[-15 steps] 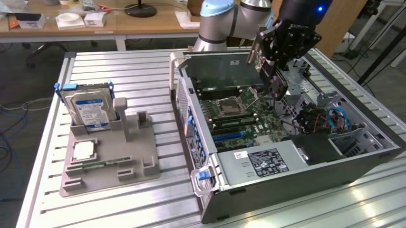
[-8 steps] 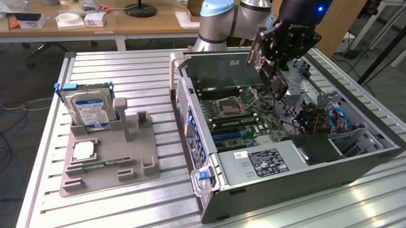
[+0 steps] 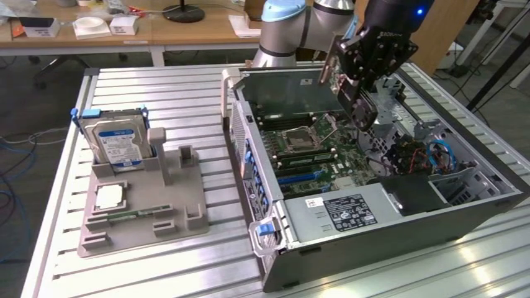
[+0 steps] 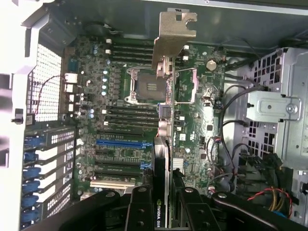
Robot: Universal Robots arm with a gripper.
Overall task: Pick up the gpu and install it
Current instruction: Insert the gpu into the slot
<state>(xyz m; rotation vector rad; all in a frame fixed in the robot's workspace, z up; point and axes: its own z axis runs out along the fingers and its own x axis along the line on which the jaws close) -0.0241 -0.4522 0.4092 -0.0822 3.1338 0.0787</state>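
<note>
- Claw [image 3: 358,87] partly closed, its two fingers [image 4: 139,211] clamped on either face of the gpu [image 3: 362,115]; the card is held firmly.
- Gpu carried on edge, upright, over the open computer case [image 3: 248,143], above the motherboard [image 3: 314,149]. Its lower edge does not touch the board.
- Wrist view: the gpu [image 4: 166,144] shows edge-on, with the silver end bracket [image 4: 174,36] at the end away from the claw [image 4: 165,216]. The card crosses beside the processor socket [image 4: 151,86], with the blue slot [image 4: 120,143] just off to one side.
- Case lies on its side, lid off, toward the worktop [image 3: 166,93] edge on the exterior view's right.
- Grey holder [image 3: 178,198] sits near the worktop edge on the exterior view's left, well apart from the case. The hard drive [image 3: 116,143] with blue-white label stands upright in it.
</note>
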